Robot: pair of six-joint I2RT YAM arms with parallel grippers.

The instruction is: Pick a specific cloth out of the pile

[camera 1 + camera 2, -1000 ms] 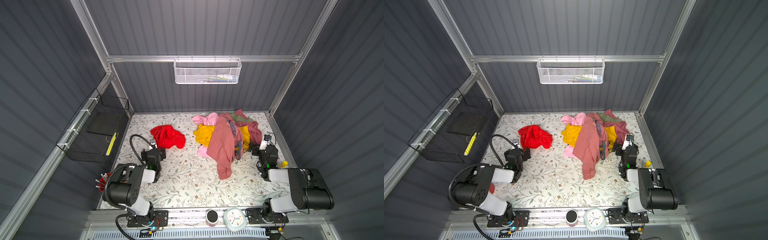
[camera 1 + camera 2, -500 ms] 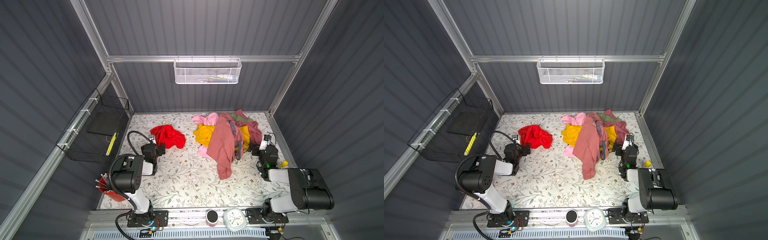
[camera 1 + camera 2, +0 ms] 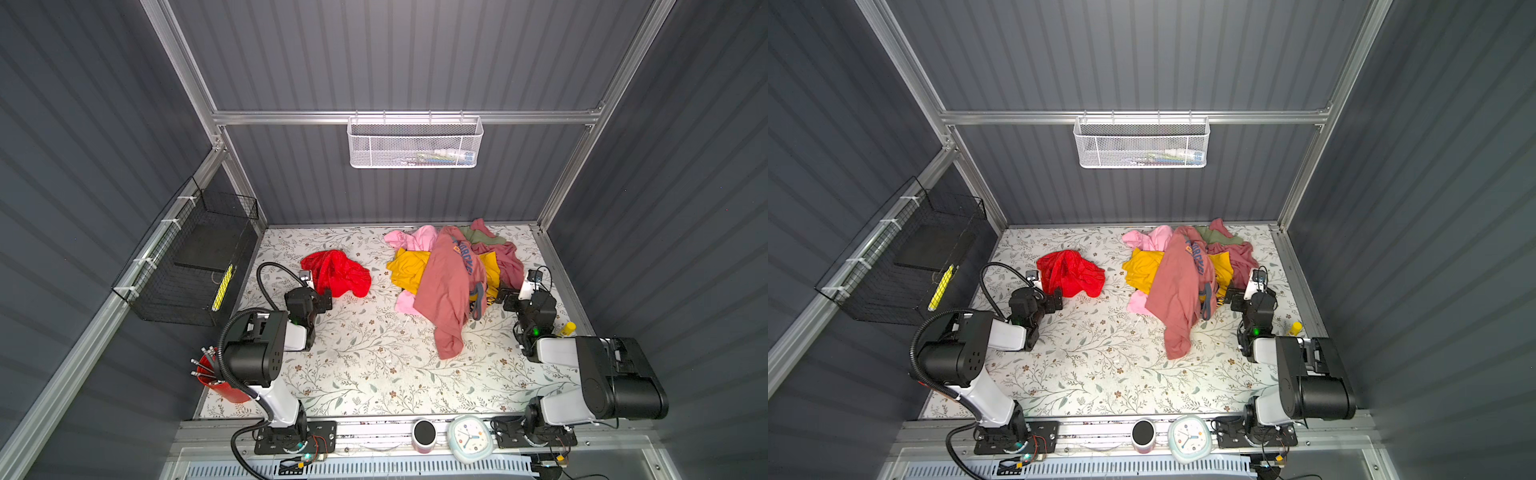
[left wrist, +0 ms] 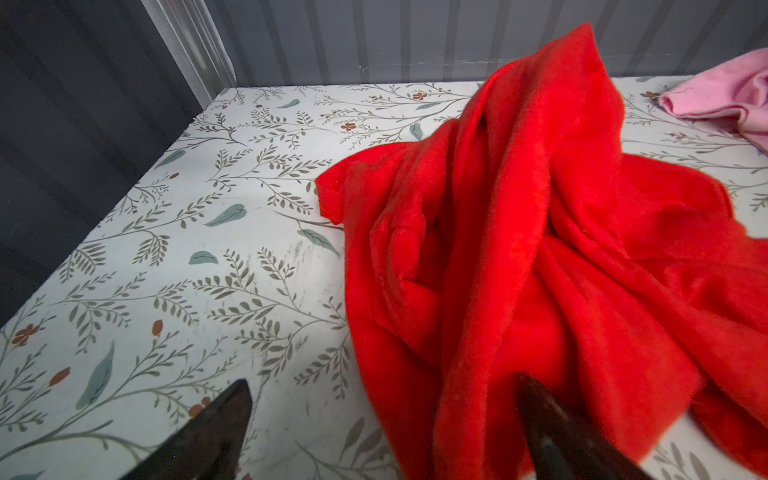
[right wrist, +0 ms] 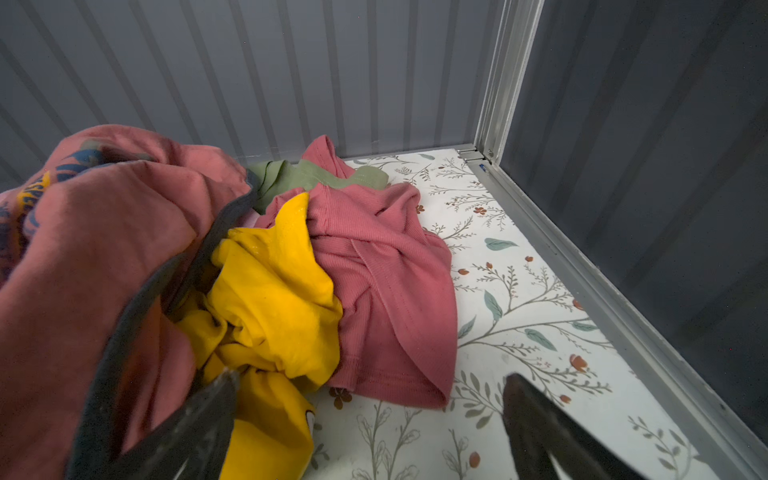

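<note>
A: What has changed across the worktop?

B: Little among the big things; the pile sits toward the back right as before, with the dusty-rose shirt draped down its front; only the left arm has shifted its pose.

A: And the cloth?

B: It hasn't moved; it lies crumpled alone, left of the pile and well apart from it, so I'd judge the picking-out essentially done.

A: The end effectors?

B: The left end effector is spread wide and holds nothing; one finger lies over the cloth's near edge, the other over bare worktop; the right end effector is just as wide and empty, just beside the mustard-yellow garment.

A: Obstructions?

B: None near the cloth; the clock and a dark cup sit at the front rail.
</note>
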